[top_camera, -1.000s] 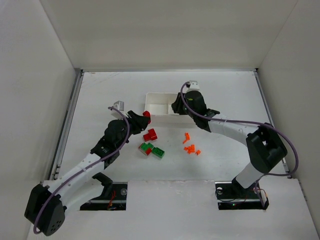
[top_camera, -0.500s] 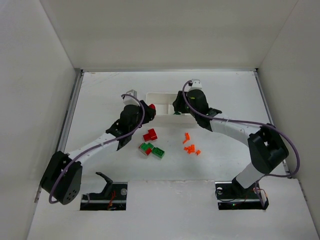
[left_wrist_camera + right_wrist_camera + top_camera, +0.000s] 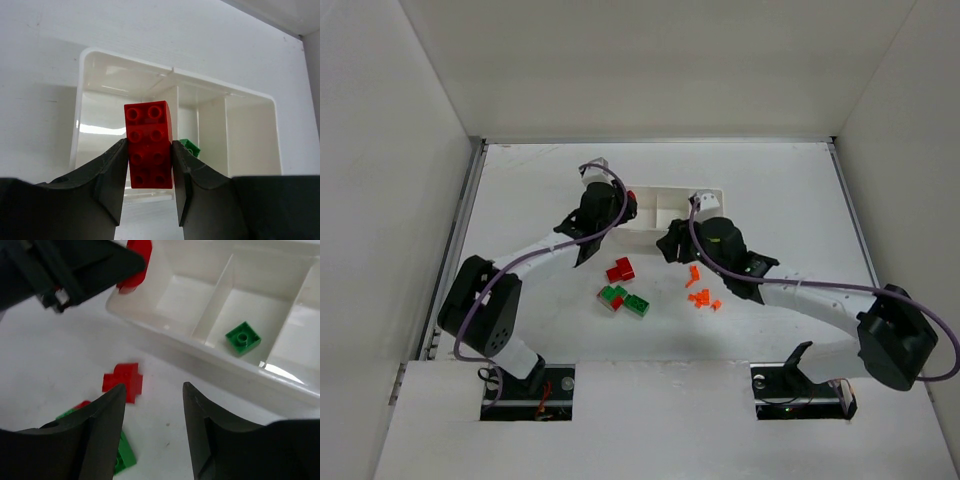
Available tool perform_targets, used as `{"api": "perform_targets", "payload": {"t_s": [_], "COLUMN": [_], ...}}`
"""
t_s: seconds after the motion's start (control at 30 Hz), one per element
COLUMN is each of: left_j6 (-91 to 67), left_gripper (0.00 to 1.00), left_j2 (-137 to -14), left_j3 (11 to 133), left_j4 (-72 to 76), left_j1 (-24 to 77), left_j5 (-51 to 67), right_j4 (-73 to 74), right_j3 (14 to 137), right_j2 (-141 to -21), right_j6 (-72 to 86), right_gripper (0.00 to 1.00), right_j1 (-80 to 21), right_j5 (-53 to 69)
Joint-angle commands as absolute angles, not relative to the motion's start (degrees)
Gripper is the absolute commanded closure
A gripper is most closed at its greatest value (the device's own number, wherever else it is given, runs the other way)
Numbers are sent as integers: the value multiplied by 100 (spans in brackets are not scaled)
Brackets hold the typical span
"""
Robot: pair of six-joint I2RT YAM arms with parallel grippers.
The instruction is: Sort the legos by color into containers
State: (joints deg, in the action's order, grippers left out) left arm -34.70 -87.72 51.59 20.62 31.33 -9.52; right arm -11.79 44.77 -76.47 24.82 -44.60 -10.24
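Left gripper (image 3: 148,146), clamped on 1 red brick (image 3: 148,127), has reached the tray's (image 3: 210,352) left end; drop looks due. 1 green brick (image 3: 242,337) now sits in the tray's middle compartment. Right gripper (image 3: 154,387), fingers apart and empty, has withdrawn nearward of the tray: green delivered.

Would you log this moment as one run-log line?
left end effector: shut on red brick, at left end of tray | right end effector: open, empty | middle compartment: one green brick
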Motion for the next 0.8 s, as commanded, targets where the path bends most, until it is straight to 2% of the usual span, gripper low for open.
{"api": "perform_targets", "payload": {"t_s": [0.0,0.17,0.37,0.43,0.57,0.77], "left_j6": [-3278,-3182,-3182,-3217,-3304,-3594], "left_gripper": [75,57,49,49,56,60], "left_j2": [-8894,-9097,-8904,-8711,-8097,-6875], "left_j3": [5563,5713,5520,5371,4871,3781], "left_j4": [2013,1907,1934,1951,2004,1855], "left_j1": [3080,3098,3124,3107,3098,3142], "left_j5": [-1169,-1292,-1283,-1274,-1248,-1213], "right_j4": [-1476,-1590,-1793,-1880,-1916,-1881], "right_j3": [4167,3903,4209,4341,4727,5439], "right_j2": [-7401,-7382,-8067,-8243,-8665,-9588], "right_j6": [2338,2268,2373,2469,2759,2900], "right_gripper": [40,29,29,30,37,35], "right_j1": [-4653,-5014,-5128,-5146,-5155,-5286], "right_j5": [-607,-282,-316,-421,-729,-853]}}
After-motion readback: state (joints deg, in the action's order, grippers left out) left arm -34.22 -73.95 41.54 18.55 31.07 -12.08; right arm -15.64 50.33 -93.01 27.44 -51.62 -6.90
